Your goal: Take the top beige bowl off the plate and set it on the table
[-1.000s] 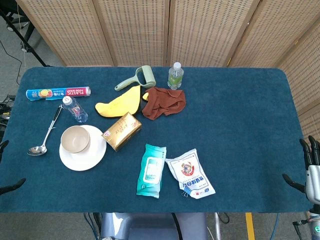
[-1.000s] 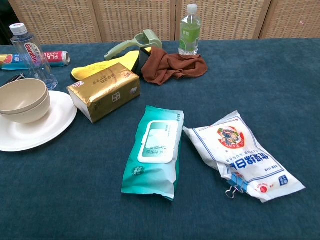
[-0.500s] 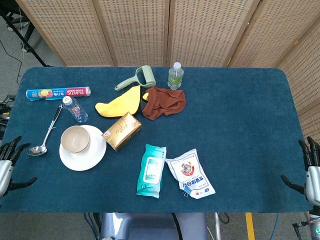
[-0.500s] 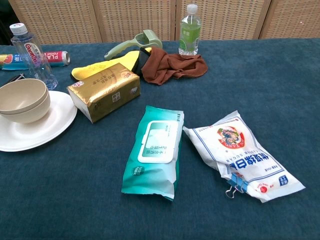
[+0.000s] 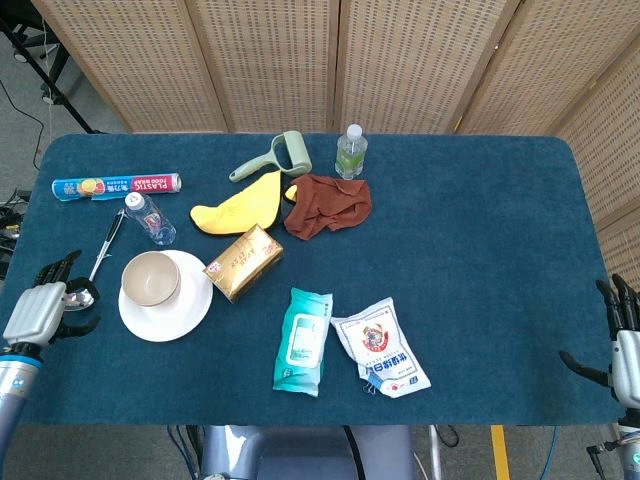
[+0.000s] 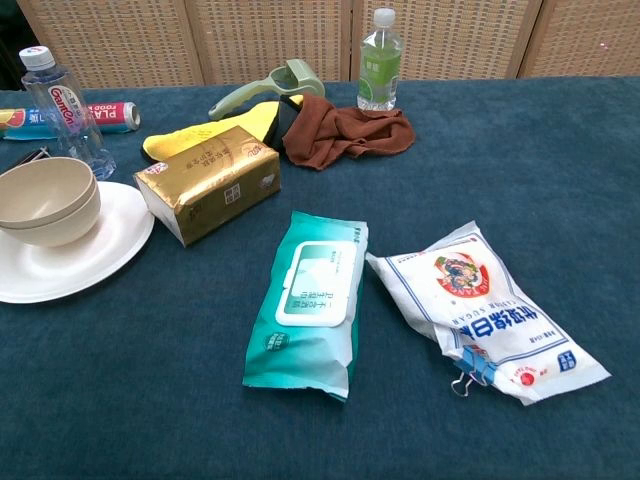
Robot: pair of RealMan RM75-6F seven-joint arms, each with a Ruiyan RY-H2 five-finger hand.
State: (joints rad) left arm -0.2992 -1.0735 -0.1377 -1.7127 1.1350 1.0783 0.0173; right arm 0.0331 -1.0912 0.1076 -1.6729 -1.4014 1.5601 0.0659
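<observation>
Two beige bowls are stacked on a white plate (image 5: 185, 315) (image 6: 95, 255) at the table's left. The top beige bowl (image 5: 151, 277) (image 6: 40, 190) sits nested in the lower one (image 6: 55, 226). My left hand (image 5: 40, 308) hovers at the table's left edge, a little left of the plate, fingers spread and holding nothing. My right hand (image 5: 622, 336) is off the table's right edge, fingers apart and empty. Neither hand shows in the chest view.
A metal ladle (image 5: 92, 275) lies just left of the plate, partly under my left hand. A water bottle (image 5: 150, 218), gold box (image 5: 243, 262), wipes pack (image 5: 303, 340), white bag (image 5: 381, 346), brown cloth (image 5: 328, 205) and yellow cloth (image 5: 240, 205) lie around.
My left hand has come down from the table's left edge and moved in toward the plate. The right hand has barely shifted. The bowls have not moved.
</observation>
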